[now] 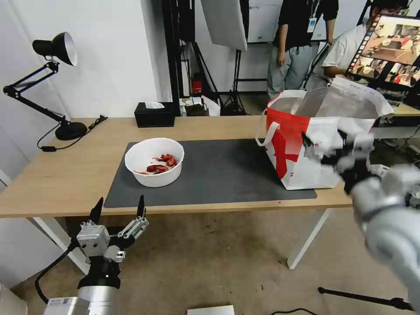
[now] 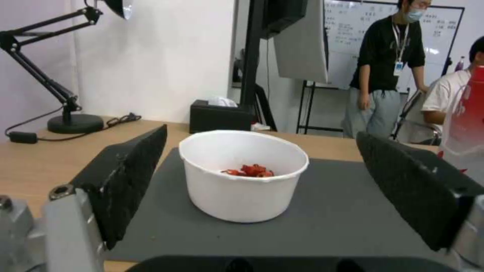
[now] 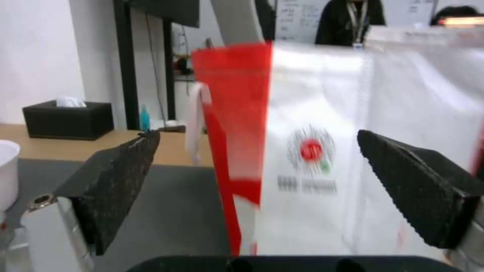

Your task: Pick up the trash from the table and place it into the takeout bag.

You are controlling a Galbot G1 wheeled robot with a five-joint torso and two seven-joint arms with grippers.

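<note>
Your left gripper hangs spread and empty above table height, facing the bowl on the mat. It looks light, thin-walled; pinch the rim. Right gripper gapes, empty, beside the bag.

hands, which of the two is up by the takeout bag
The right hand, raised above table height against the red-and-white takeout bag's front, fingers spread. The left hand, also open, sits above table height, facing the white bowl.
</note>
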